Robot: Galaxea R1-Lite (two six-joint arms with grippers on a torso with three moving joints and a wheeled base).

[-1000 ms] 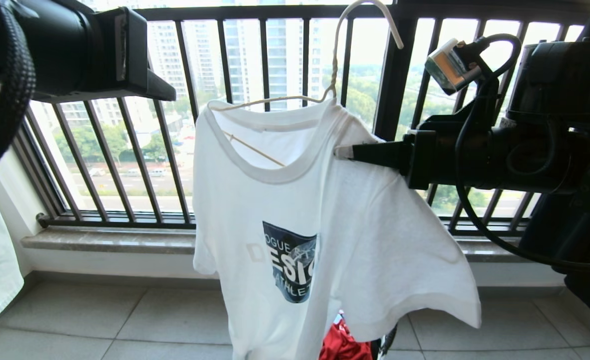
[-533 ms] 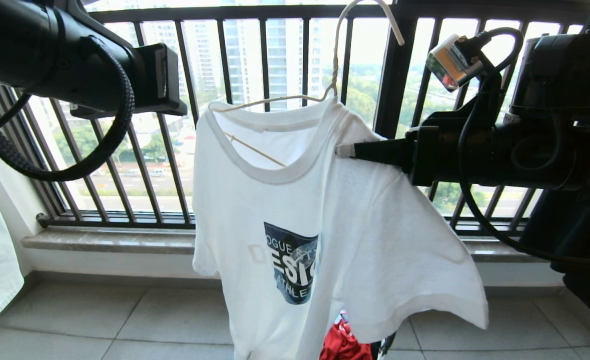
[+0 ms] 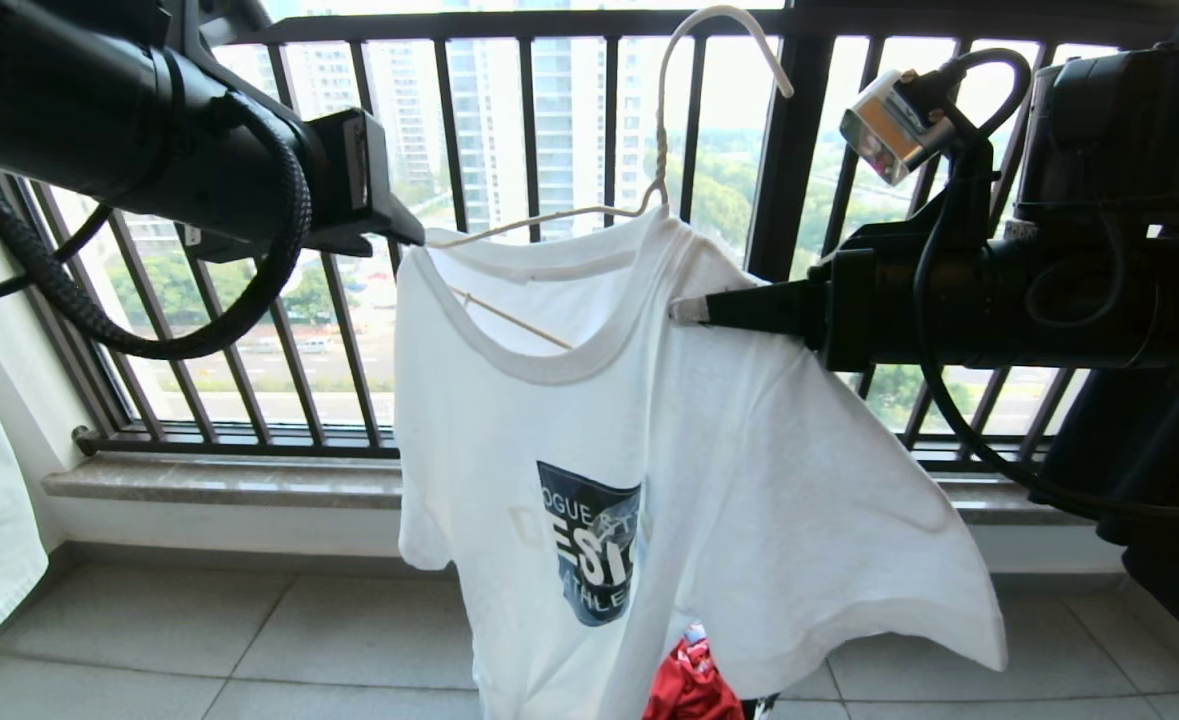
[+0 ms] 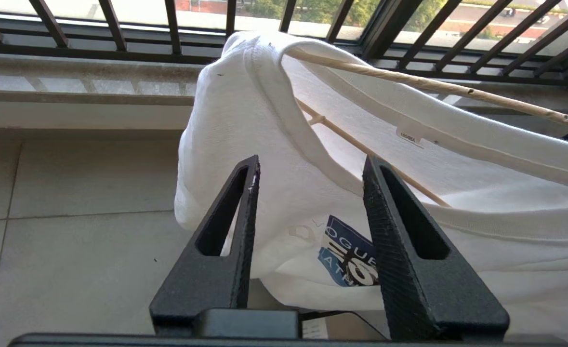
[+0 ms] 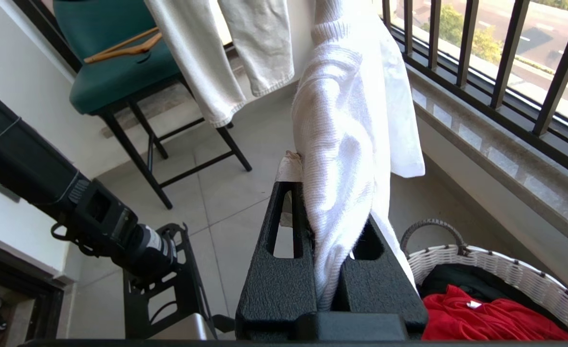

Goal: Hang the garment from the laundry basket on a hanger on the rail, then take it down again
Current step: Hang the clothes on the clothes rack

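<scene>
Garment (image 3: 689, 470) hangs pinched at its shoulder by level right gripper (image 3: 684, 308).

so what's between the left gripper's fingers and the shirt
Nothing. In the left wrist view the left gripper stands open just short of the shirt, only air between, its fingers bare.

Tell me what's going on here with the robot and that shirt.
The robot is working a white T-shirt onto a thin wire hanger in front of the window railing. Its right hand is shut on the shirt's shoulder. Its left hand is open, empty, just short of the other shoulder, where the hanger's arm sticks out of the collar. The laundry basket sits on the floor below with a red garment inside.
</scene>
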